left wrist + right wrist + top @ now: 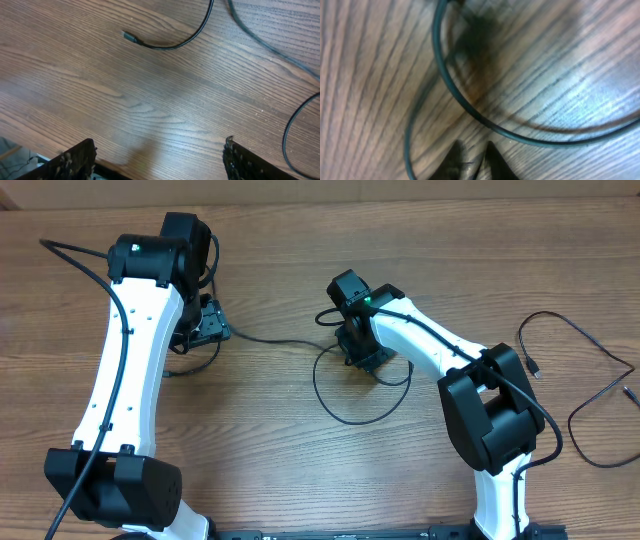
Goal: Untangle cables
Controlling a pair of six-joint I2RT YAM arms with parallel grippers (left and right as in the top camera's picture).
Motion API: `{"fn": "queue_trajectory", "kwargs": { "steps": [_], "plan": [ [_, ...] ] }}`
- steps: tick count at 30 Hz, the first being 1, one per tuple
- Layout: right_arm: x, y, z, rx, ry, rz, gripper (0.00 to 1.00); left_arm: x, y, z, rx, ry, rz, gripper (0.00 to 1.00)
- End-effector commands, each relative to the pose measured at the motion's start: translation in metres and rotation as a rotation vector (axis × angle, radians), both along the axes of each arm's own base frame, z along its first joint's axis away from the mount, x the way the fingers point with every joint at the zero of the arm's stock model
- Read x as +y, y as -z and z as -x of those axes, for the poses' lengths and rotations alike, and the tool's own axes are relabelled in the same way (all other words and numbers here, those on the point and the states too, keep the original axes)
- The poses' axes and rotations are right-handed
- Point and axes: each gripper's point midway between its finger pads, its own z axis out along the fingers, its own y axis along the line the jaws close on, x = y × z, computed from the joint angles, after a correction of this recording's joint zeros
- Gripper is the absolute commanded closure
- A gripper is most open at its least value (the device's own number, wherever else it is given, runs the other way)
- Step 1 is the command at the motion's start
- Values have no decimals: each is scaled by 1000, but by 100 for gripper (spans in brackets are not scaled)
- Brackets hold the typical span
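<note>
The left gripper [157, 162] hangs over the wooden table [125, 110] with its two fingers [75, 160] spread far apart, bare wood between them and nothing held. Ahead of it and a little to its left, one of the thin black cables [170, 48] ends in a small plug [127, 36] and curves away forward and to the right. A second cable [275, 50] slants across the far right of that view. A third strand [284, 135] bends just beside the right finger — whether it touches the finger cannot be told. The right gripper [472, 162] sits low over the wood with its fingers drawn close together, only a narrow slit between them, closing on a thin black cable. Just ahead of its tips a looped cable [436, 40] sweeps down and off to the right, lying flat on the table, and a blurred strand [409, 140] runs alongside on the left. From overhead, that loop lies around and partly under the right gripper, and another cable reaches across toward the left gripper. Well out past the right arm's elbow, a separate cable [570, 430] lies alone in loose open bends — apart from everything else.
</note>
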Motion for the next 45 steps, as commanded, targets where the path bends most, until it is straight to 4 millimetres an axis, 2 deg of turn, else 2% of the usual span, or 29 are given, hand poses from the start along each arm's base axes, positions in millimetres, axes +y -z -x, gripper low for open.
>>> {"fn": "queue_trajectory", "kwargs": {
  "steps": [1,3,5,7,10,14,16,19,20,23,27,30,35,37,38,39,41,45],
  "plan": [
    [-4,-14,-14,-50,-69,3,96,-3,-6,3,-21,-6,8,19],
    [-10,-29,-27,-95,-154,1,96,-2,-6,4,-17,-6,7,19],
    [-15,-56,-46,-174,-294,4,96,-2,-6,4,-17,-6,7,19],
    [-14,-90,-63,-269,-466,4,96,-2,-6,4,-18,-6,7,19],
    [-11,-157,-77,-418,-721,8,96,-2,-6,4,-18,-6,7,19],
    [-21,-246,-72,-570,-910,70,96,-3,-6,3,-23,3,7,19],
    [-26,-281,-64,-622,-939,91,96,-3,-6,1,-29,5,7,19],
    [-35,-313,-56,-671,-967,139,96,-3,-6,1,-30,4,8,19],
    [-47,-322,-57,-677,-941,196,96,-3,-6,1,-29,4,8,19],
    [-90,-342,-65,-676,-758,367,96,-3,-6,1,-27,3,8,19],
    [-166,-371,-69,-676,-460,572,96,-2,-6,1,-27,9,3,19],
    [-220,-386,-64,-656,-315,669,96,-2,-6,1,-27,8,4,19],
    [-340,-400,-36,-561,-1,820,96,-2,-6,0,-31,8,5,19],
    [-386,-398,-19,-536,155,816,96,-2,-6,0,-30,8,5,19],
    [-403,-395,-13,-536,208,787,96,-2,-6,0,-30,8,5,19],
    [-418,-390,-8,-545,242,734,96,-2,-6,0,-30,8,5,19],
    [-434,-382,-5,-576,257,613,96,-2,-6,0,-31,8,5,19],
    [-445,-367,-8,-645,240,395,96,-2,-6,0,-32,9,5,19]
  ]
}}
